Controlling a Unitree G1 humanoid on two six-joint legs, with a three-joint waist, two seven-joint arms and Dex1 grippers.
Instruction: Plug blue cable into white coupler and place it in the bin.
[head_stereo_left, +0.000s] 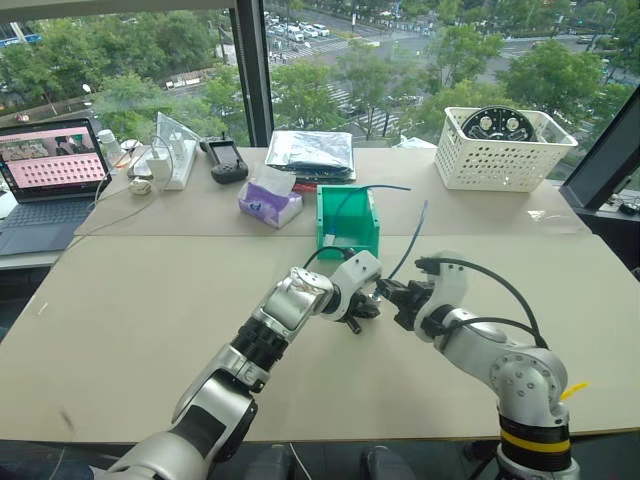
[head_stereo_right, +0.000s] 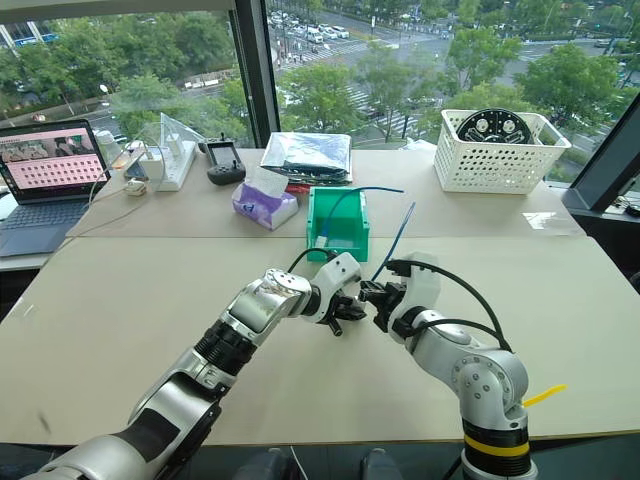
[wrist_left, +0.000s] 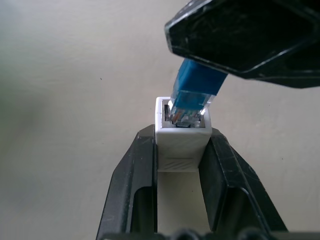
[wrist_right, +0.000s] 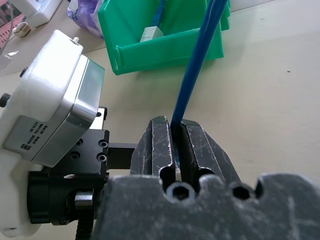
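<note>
Left wrist view shows my left end effector (wrist_left: 181, 165) grasping the white coupler (wrist_left: 183, 136), the blue cable (wrist_left: 197, 92) plug partly inside. My right end effector (wrist_right: 176, 137) is clenched on the cable; I judge seating and the green bin (head_stereo_left: 350, 222) remain.

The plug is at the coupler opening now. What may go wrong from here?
1. In the left wrist view the blue cable plug enters the white coupler at a slant, so it may jam.
2. The left gripper holds only the coupler's lower part; a push could make it slip.
</note>
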